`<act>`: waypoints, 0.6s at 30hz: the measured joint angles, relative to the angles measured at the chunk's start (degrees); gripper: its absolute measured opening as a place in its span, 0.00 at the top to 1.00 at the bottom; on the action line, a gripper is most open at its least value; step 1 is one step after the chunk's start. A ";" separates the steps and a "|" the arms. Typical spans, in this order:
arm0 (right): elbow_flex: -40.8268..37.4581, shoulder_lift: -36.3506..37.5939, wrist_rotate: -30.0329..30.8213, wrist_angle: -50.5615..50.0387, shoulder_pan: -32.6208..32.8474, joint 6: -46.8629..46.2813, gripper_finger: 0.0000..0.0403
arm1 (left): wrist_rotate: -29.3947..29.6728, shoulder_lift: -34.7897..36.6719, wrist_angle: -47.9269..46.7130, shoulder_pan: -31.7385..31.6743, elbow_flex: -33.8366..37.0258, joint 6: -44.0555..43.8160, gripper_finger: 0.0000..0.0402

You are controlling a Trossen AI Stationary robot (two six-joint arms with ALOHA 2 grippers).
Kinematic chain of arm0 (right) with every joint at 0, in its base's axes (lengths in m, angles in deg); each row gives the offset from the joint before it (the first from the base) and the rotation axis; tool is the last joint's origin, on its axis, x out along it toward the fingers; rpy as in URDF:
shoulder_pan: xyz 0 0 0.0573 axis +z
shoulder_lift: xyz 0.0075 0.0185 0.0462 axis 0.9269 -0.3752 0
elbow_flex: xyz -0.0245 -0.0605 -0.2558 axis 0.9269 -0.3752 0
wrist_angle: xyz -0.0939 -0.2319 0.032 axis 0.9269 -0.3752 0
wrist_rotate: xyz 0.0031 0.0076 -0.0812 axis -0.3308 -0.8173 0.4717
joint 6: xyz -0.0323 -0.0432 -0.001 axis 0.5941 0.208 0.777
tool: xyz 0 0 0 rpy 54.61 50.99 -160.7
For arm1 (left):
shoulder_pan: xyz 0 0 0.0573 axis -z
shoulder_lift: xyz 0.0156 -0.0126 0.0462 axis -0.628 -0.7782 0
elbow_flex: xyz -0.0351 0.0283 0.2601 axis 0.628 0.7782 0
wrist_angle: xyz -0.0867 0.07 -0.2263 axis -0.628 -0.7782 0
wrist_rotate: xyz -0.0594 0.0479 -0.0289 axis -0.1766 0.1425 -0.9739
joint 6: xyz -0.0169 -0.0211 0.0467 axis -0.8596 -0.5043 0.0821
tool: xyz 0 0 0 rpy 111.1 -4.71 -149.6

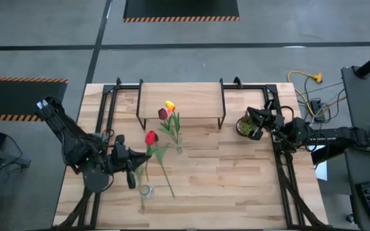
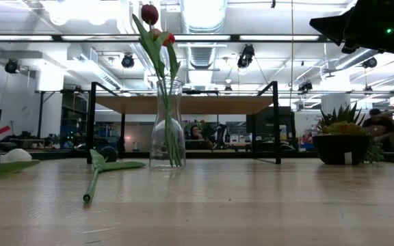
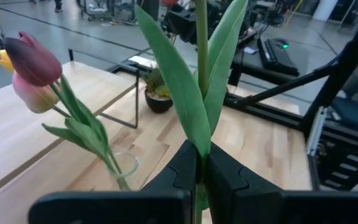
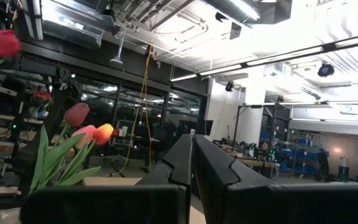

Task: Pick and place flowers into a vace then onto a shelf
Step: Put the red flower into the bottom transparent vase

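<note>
A clear glass vase [image 1: 178, 145] stands on the table in front of the shelf [image 1: 180, 101], with maroon [image 1: 163, 113] and orange-yellow [image 1: 169, 106] flowers in it. My left gripper [image 1: 133, 172] is to the vase's near left, shut on a red tulip [image 1: 150, 137]. Another flower [image 2: 91, 183] lies flat on the table. A second glass vessel [image 1: 145, 190] stands near the front edge. My right gripper [image 1: 255, 126] is shut and holds nothing. It waits at the far right over a potted plant [image 1: 244, 126]. My left gripper pinches the red tulip's stem [image 3: 200, 163] between its two fingers, just below where the long leaves [image 3: 185, 93] spread. The fingers lie across the stem. The tulip is lifted clear of the table, its leaves and head rising above the fingers, beside the vase [image 3: 124, 169].
The shelf's black legs [image 1: 139, 109] stand close behind the vase. Black frame rails [image 1: 108, 109] run along both table sides. The low view shows the potted plant [image 2: 344, 140] at the right, with bare tabletop [image 1: 230, 179] in front of it.
</note>
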 joint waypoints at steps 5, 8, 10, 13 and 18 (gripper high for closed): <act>0.00 0.00 0.00 -0.05 0.00 0.00 0.98 | -0.38 0.01 1.15 1.25 -0.49 -0.01 1.00; 0.00 0.00 0.00 -0.20 0.00 0.00 0.98 | -0.57 -0.26 1.29 2.47 -0.49 -0.39 1.00; 0.00 0.00 0.00 -0.20 0.02 -0.01 0.98 | -0.59 -0.49 1.24 3.03 -0.27 -0.42 1.00; 0.00 0.00 0.00 -0.22 0.02 0.00 0.98 | -0.58 -0.93 1.24 3.63 -0.23 -0.85 1.00; 0.00 0.00 0.00 -0.22 0.02 0.00 0.98 | -0.57 -1.82 1.11 4.46 -0.23 -0.87 1.00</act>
